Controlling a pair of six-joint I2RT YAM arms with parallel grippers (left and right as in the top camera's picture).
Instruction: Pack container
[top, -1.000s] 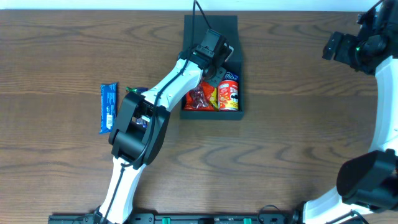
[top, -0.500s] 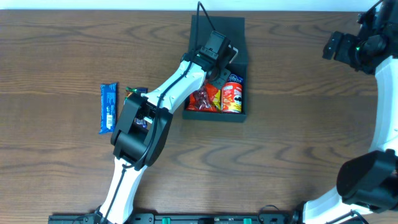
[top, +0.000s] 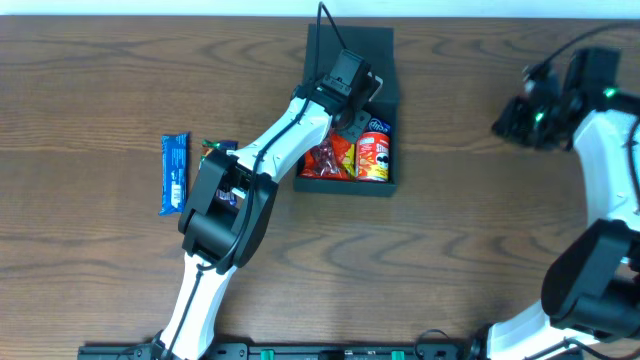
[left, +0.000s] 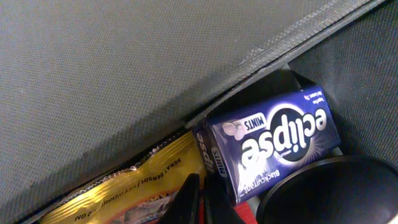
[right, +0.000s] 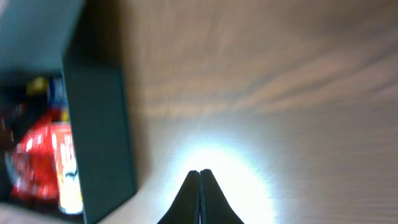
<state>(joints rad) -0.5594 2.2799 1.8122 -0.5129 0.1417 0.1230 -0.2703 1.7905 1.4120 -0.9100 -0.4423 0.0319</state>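
Observation:
The dark container (top: 350, 45) stands open at the back middle of the table, its flap lid (left: 124, 62) raised. Inside lie a red Pringles can (top: 374, 157), a red snack bag (top: 325, 158), a yellow packet (left: 124, 193) and a blue Eclipse mints box (left: 277, 140). My left gripper (left: 202, 199) reaches into the container and is shut, its tips pressed together between the yellow packet and the mints, holding nothing. My right gripper (right: 199, 186) is shut and empty above bare table to the right of the container's wall (right: 99, 137); in the overhead view this right gripper (top: 505, 122) is well clear of the box.
A blue snack bar (top: 173, 174) lies on the table at the left. A small dark packet (top: 220, 148) beside it is partly hidden by the left arm. The wooden table (top: 470, 240) stretches between the container and the right arm.
The right arm has swung left and down toward the container, and its gripper has shut. The container slid slightly right a second ago; the left arm has since held still.

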